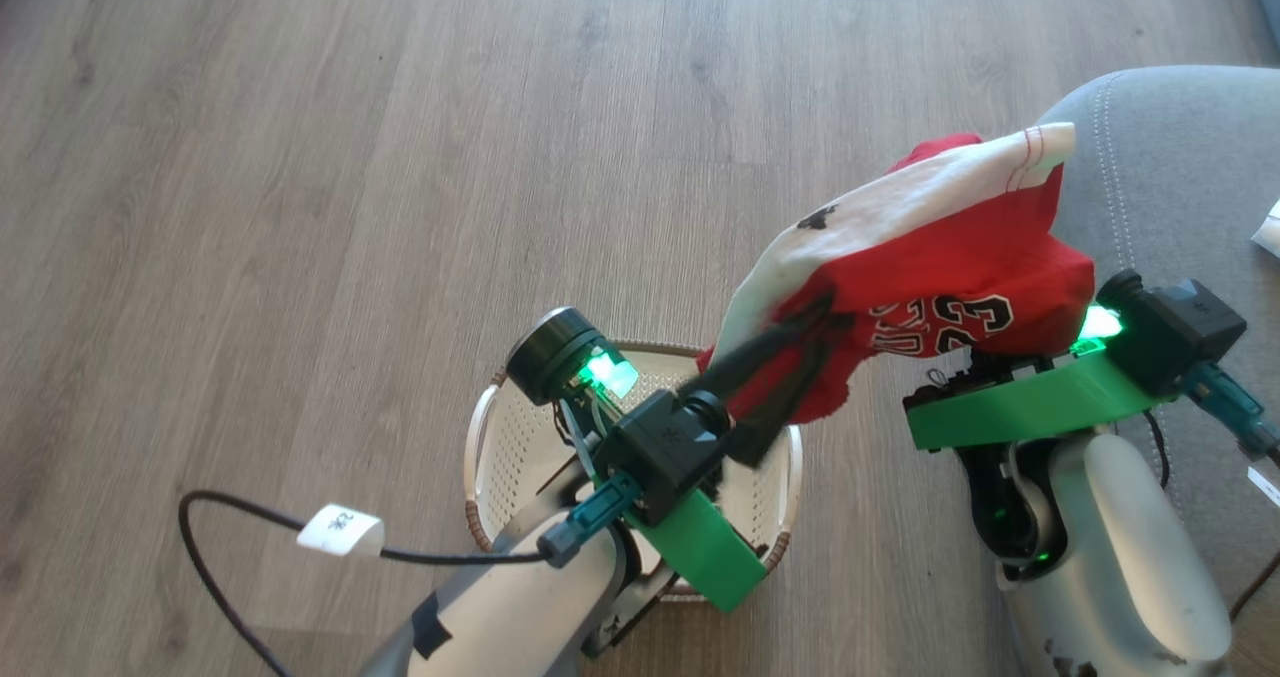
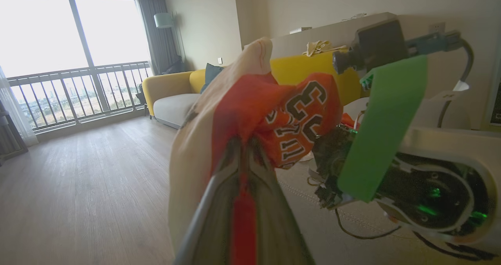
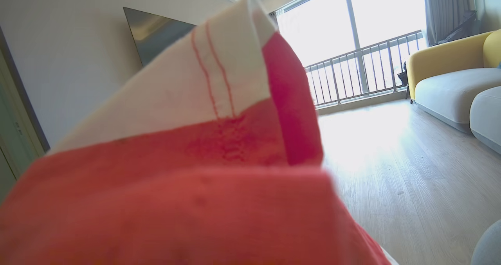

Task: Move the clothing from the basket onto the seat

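Grip on the left side is plain: the left fingers (image 1: 772, 353) are nearly pressed together, pinching a red fold of the clothing (image 1: 960, 247). In the left wrist view a red strip of it runs down the narrow gap between them. The right fingers are buried under the same clothing and pressed together beneath it. Whether they pinch the fabric or only carry it draped over them I cannot tell.

The clothing is a red jersey with black-and-white numerals and a white panel. It hangs in the air, stretched from the left fingers across to the right ones, its white corner peaked above the right fingers.

Below the left fingers stands the basket (image 1: 520, 427), white and perforated, on the wooden floor (image 1: 400, 157). Just beyond the right fingers, on the side away from the left ones, lies the grey seat (image 1: 1180, 177) with its pale stitched seam.

Past the left fingers the room opens to a wide window (image 2: 78, 42) with a railing and a yellow sofa (image 2: 172, 89) — past the right fingers, a dark screen (image 3: 156, 34) hangs on the wall.
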You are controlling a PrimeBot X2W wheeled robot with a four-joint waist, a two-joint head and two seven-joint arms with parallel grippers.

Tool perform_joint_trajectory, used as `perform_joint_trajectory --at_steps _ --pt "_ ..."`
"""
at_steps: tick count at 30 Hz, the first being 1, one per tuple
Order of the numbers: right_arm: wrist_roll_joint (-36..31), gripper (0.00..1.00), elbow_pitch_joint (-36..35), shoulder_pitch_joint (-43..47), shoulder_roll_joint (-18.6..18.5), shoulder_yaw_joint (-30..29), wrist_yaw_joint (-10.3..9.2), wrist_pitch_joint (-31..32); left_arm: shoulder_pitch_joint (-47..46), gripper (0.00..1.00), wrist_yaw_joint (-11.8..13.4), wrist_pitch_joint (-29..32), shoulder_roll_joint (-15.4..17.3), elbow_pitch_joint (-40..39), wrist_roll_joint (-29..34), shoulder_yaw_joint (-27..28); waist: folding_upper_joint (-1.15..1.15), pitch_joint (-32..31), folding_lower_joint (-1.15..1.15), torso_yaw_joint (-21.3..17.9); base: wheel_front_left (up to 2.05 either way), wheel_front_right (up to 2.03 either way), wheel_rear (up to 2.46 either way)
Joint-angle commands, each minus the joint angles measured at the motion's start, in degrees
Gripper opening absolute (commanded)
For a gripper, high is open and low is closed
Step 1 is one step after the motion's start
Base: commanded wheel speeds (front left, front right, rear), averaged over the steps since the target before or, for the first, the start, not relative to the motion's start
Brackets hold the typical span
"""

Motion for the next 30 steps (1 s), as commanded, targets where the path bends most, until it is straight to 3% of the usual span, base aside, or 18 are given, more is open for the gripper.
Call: perform_joint_trajectory --at_steps 1,13,30 --pt "0.2 0.00 -1.9 -2.6 0.1 0.9 -0.01 -0.1 -2.1 1.00 0.0 -0.3 0.2 -1.7 0.5 2.0 0.00 0.1 0.00 0.1 0.00 0.00 0.00" --pt "-2.1 0.00 -2.5 -3.1 -2.0 -2.6 -0.01 -0.1 -0.4 1.00 -0.7 -0.3 0.2 1.2 1.2 2.5 0.00 0.0 0.00 0.7 0.00 0.00 0.00" --pt "-2.8 0.00 -4.6 -4.6 -4.6 -10.9 -0.01 -0.1 4.7 1.00 -3.8 -0.3 0.2 4.9 3.9 5.6 0.00 0.4 0.00 0.5 0.00 0.00 0.00"
